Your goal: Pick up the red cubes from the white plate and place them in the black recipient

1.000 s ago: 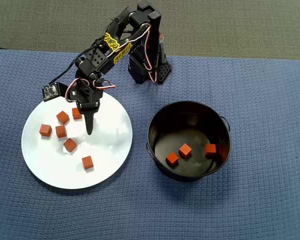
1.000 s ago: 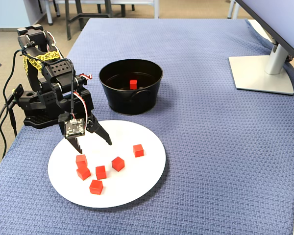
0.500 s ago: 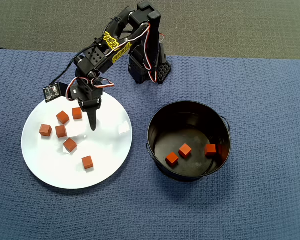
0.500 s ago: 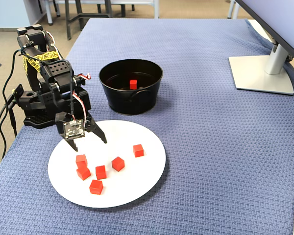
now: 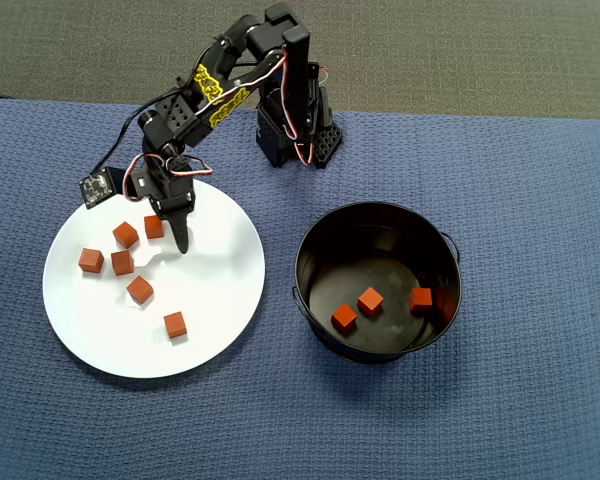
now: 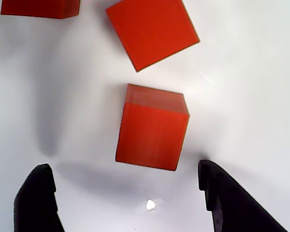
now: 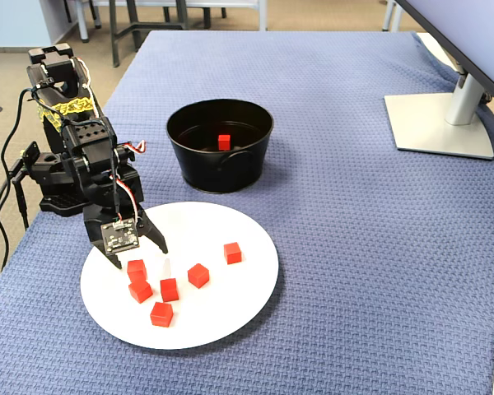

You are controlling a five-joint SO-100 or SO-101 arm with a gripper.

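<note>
Gripper (image 6: 125, 203) with jaws spread wide and empty, low over the white plate (image 5: 220, 300). In the wrist view one red cube (image 6: 152, 128) lies just ahead of the two fingertips, centred on the gap but not yet between them; a second cube (image 6: 152, 31) sits beyond it. Six cubes remain on the plate; three lie in the black pot (image 5: 380, 225), well apart to the right in the overhead view.

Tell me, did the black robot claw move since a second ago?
Yes. In the overhead view the gripper shifted slightly over the round white plate, toward the plate's top edge and the red cube.
</note>
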